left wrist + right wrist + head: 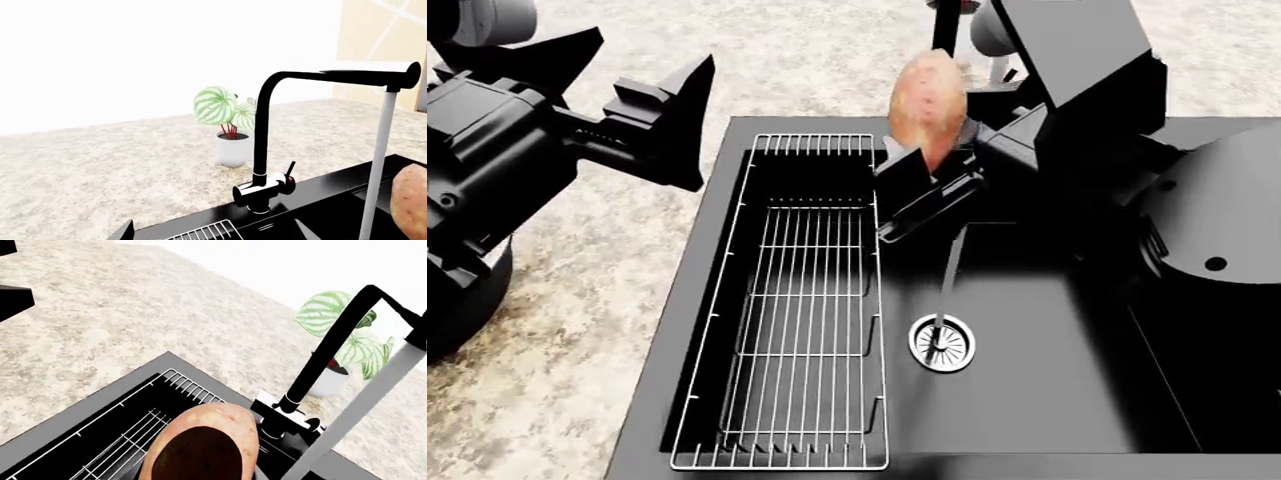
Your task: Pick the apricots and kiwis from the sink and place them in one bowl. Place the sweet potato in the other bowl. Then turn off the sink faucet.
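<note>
1. Right gripper (928, 170) is clamped on the sweet potato (930, 106), held upright above the sink (1014, 400).
2. Left gripper (674, 120) hangs open over the counter (547, 380), holding nothing.
3. The grip looks low, so the potato could tip out.
4. Faucet (261, 145) is close; a swing might clip it.

Sweet potato (930, 97) upright, held above sink (1028, 400), faucet (267, 150) running
</note>
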